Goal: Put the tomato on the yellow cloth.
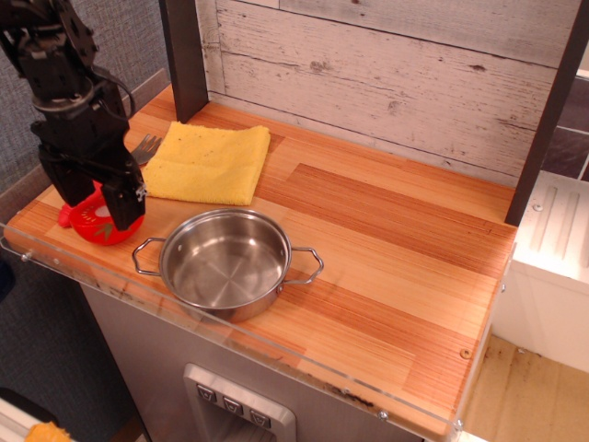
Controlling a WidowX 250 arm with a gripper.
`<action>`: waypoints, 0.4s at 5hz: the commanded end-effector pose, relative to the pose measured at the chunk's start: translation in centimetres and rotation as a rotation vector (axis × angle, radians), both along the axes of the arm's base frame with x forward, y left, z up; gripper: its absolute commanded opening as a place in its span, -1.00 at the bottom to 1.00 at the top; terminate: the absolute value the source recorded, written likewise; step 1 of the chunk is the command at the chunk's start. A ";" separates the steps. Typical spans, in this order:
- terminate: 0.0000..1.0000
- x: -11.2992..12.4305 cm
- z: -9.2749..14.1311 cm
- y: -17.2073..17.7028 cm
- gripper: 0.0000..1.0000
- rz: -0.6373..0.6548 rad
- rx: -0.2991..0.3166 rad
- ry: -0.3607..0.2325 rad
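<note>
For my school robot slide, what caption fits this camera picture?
Robot gripper straddles the red tomato, beside the yellow cloth and steel pot.

A wooden counter [386,249] of reddish and pale planks ran across the view, edged in front by a clear strip [276,354]. Behind it stood a wall [386,74] of whitewashed, weathered boards, flanked by two dark posts [184,55]. Grey fabric [129,32] covered the left side. Under the counter sat a grey panel [239,405] with buttons. At right were a white cabinet [552,267] and pale wooden floor [525,391].
</note>
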State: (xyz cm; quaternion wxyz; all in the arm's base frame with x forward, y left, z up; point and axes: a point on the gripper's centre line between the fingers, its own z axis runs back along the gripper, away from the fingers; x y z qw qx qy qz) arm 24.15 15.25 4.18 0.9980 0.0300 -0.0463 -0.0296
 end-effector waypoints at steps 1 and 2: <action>-1.00 0.7 -0.9 0.5 1.00 -0.026 0.060 0.028; -1.00 0.7 -1.6 0.6 1.00 -0.025 0.069 0.049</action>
